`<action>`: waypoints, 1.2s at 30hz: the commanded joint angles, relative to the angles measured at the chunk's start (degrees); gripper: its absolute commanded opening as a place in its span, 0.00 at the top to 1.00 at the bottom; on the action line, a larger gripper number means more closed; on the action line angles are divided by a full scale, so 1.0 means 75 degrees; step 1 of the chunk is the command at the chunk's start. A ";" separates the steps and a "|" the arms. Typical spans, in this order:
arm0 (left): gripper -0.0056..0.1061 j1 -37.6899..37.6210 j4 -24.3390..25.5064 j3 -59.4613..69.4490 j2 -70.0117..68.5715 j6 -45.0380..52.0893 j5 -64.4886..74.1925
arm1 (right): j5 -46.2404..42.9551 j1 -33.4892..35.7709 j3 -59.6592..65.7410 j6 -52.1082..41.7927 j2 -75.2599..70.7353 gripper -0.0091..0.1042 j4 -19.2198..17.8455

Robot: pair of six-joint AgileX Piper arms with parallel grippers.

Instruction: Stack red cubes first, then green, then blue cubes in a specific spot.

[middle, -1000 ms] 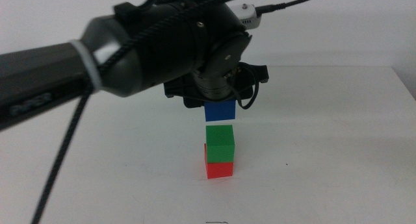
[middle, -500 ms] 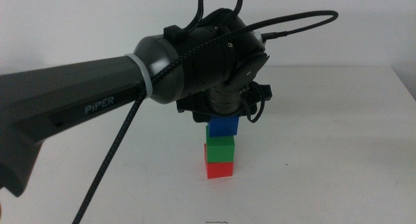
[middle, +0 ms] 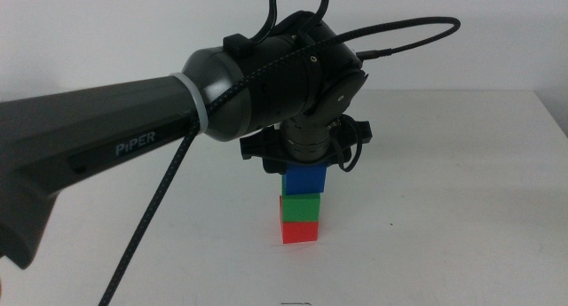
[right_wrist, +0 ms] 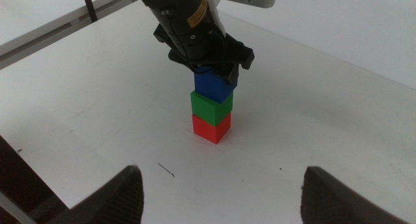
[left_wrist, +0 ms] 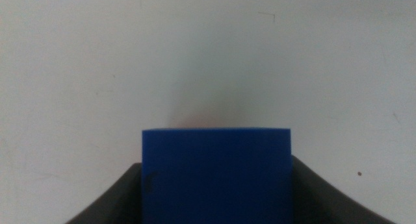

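The white table [middle: 461, 208] spreads under everything, and the red cube [middle: 300, 231] that sits flat on it serves here as the landmark. The largest thing over the table is the left arm [middle: 133, 137], a thick dark body marked PIPER that reaches in from the left of the middle view and ends directly above the red cube. A black braided cable [middle: 146, 226] hangs from it, well to the left of the red cube.

The left gripper [middle: 303, 167] points down at a slant over the red cube, with its jaws closed narrowly on the two sides of the blue cube [middle: 304, 179]; in the left wrist view the blue cube [left_wrist: 217, 175] fills the gap between both dark jaws.

The right gripper [right_wrist: 221, 188] hangs well away from the red cube, out of the middle view, with its jaws spread wide and nothing between them.

The green cube [middle: 300, 207] rests directly on the red cube, its edges roughly in line with it. The blue cube sits on the green one, two levels above the red cube, shifted slightly toward the right in the middle view. In the right wrist view the three form one upright column: red cube [right_wrist: 210, 128], green cube [right_wrist: 210, 107], blue cube [right_wrist: 213, 86].
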 commanded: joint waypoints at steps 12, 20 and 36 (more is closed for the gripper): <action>0.80 -0.0021 -0.0143 -0.0264 -0.0469 0.0326 -0.0032 | -0.0521 0.0017 -0.0182 -0.0077 0.0053 0.38 -0.0124; 0.80 -0.0021 0.0008 -0.0264 -0.0501 0.0507 0.0281 | -0.0521 0.0017 -0.0182 -0.0077 0.0053 0.38 -0.0124; 0.80 0.0000 -0.0054 -0.0264 -0.0926 0.1799 0.0214 | -0.0521 0.0017 -0.0182 -0.0077 0.0053 0.38 -0.0124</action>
